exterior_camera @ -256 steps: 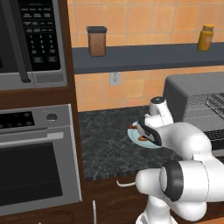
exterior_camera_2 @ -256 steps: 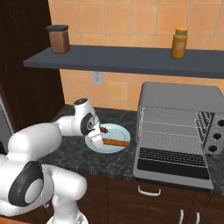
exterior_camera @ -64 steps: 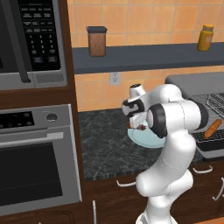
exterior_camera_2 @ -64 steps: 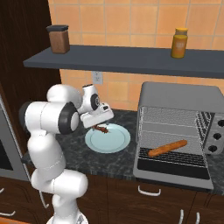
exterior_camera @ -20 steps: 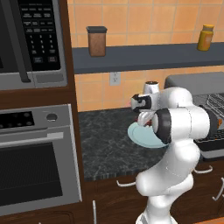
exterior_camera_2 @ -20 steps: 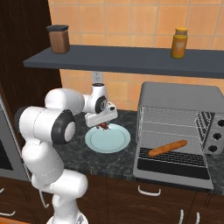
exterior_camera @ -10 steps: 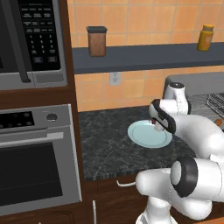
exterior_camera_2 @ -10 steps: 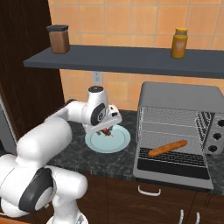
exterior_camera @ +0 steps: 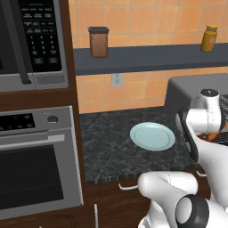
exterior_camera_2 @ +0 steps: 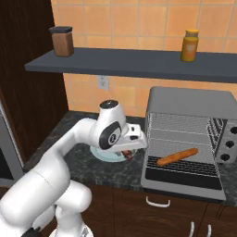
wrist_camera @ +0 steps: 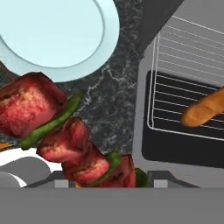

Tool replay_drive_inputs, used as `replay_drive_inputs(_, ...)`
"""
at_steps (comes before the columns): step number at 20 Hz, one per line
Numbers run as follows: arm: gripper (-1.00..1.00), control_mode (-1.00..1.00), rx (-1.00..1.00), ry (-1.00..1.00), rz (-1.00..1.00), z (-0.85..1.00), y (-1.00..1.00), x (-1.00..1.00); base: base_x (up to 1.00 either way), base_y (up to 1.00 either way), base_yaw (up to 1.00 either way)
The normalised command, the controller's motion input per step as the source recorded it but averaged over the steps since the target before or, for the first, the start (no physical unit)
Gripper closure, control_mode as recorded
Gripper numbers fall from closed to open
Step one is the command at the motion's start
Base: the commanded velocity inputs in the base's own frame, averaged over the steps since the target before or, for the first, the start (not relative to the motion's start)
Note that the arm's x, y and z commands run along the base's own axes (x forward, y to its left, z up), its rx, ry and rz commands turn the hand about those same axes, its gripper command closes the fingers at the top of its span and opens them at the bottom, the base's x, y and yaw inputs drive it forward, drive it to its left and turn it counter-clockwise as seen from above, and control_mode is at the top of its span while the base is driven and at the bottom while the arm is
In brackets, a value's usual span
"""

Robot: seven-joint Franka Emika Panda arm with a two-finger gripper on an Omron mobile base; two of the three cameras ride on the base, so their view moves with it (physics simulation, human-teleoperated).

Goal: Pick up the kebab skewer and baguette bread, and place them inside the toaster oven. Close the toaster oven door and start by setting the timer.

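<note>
Carrying the kebab skewer clear of the pale blue plate, the gripper hung over the dark counter between that plate and the toaster oven; half a second before, it had been down on the plate with the skewer under it, and now the plate lay bare near the middle of the counter. That meant the pick had succeeded and the carry toward the oven was under way. In the hand view the skewer's reddish meat chunks and green pieces ran slantwise right at the fingers, so the pincer was closed around it, with the tips themselves showing on either side of the food. Further right, the toaster oven door lay folded down flat at the front edge of the counter, leaving the wire rack exposed. The baguette bread already rested across that rack, tilted, toward its front, unchanged from a few seconds earlier. By my judgement, half the loading was done; the skewer still had to go onto the rack beside the bread, clear of it, before the door could be raised and the timer knob on the right panel turned.
</note>
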Motion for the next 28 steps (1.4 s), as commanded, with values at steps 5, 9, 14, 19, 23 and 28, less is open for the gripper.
replay_drive_inputs(5, 1.00, -1.00, 0.00, 0.00, -0.56, 0.27, -0.90, -0.34, 0.00, 0.00, 0.00)
replay_drive_inputs(9, 1.00, -1.00, 0.00, 0.00, -0.57, 0.20, -1.00, 0.00, 0.00, 0.00, 0.00)
replay_drive_inputs(14, 1.00, -1.00, 0.05, 0.00, -0.47, 0.03, -0.95, 0.14, 0.00, 0.00, 0.00)
replay_drive_inputs(19, 1.00, -1.00, 0.16, 0.00, -0.51, 0.00, -0.49, 0.20, 0.00, 0.00, 0.00)
replay_drive_inputs(23, 1.00, -1.00, 0.23, -0.07, -0.30, 0.00, -0.32, 0.28, 0.00, 0.00, 0.00)
replay_drive_inputs(28, 1.00, -1.00, 0.21, -0.09, -0.18, -0.22, -0.30, 0.33, 0.00, 0.00, 0.00)
